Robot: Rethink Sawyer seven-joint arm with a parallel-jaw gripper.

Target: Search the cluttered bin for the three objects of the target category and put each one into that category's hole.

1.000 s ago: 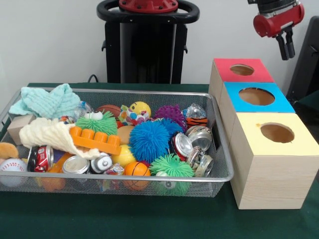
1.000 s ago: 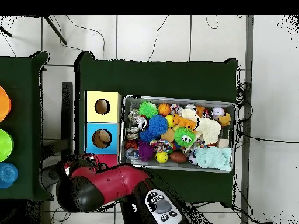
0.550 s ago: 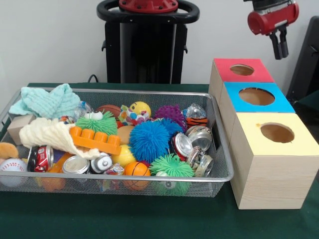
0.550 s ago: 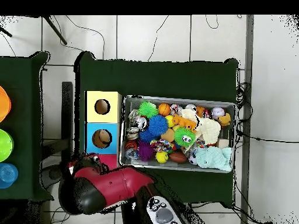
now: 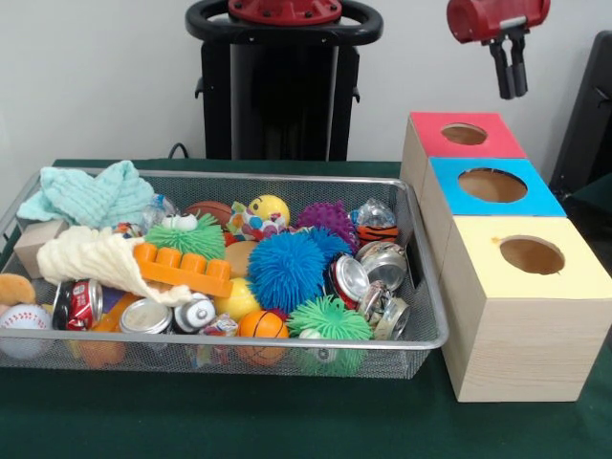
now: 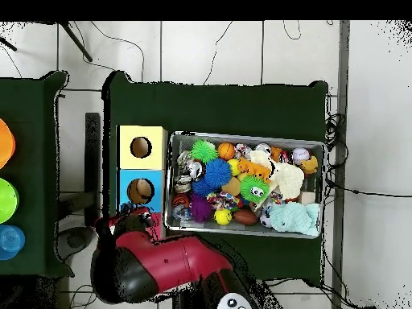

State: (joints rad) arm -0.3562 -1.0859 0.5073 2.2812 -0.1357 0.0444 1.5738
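The end effector (image 5: 509, 75) hangs high above the red-topped box (image 5: 463, 141), its two fingers close together and holding nothing. On the green tabletop (image 5: 239, 421), the wire bin (image 5: 421, 337) sits left of the boxes, heaped with spiky balls, crushed cans (image 5: 381, 263), cloths and an orange brick (image 5: 182, 269).

Table (image 5: 239, 421) carried a dark green cloth. Wire-mesh bin (image 5: 426, 287) sat directly on it, filled with mixed clutter. Just beside the bin stood a row of three wooden boxes (image 5: 516, 354), tops yellow, blue, red, each with a round hole.
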